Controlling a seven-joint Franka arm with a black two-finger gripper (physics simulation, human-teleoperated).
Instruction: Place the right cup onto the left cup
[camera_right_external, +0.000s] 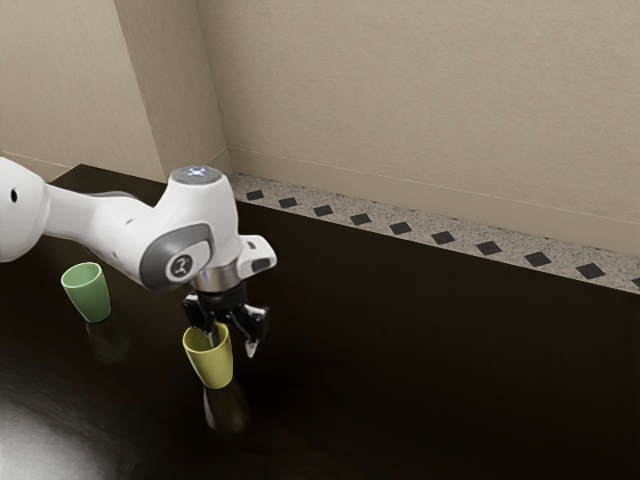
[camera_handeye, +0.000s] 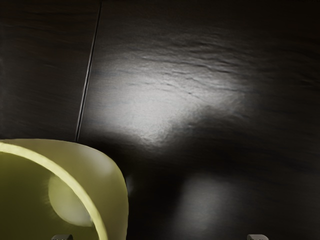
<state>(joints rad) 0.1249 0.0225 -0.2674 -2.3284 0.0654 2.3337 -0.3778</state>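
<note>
ok so the tool (camera_right_external: 232, 347) is spread open, nothing gripped. Yellow cup (camera_right_external: 213, 368) is parked on the desk (camera_right_external: 450, 370), roughly 7 o'clock from it in the exterior view; one wall looks straddled, ready to be pinched imo.

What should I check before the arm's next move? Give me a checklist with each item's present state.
1. Claw open: ok, its fingers stand apart.
2. Wall of the yellow cup between the fingers: ok, one inside the cup, one outside.
3. Yellow cup gripped: not ok, the claw isn't closed on it.
4. Inside finger deep enough for a firm hold: cannot tell.
5. Green cup upright, mouth uncovered: ok.
6. Cups stacked: not ok, they stand apart.
</note>
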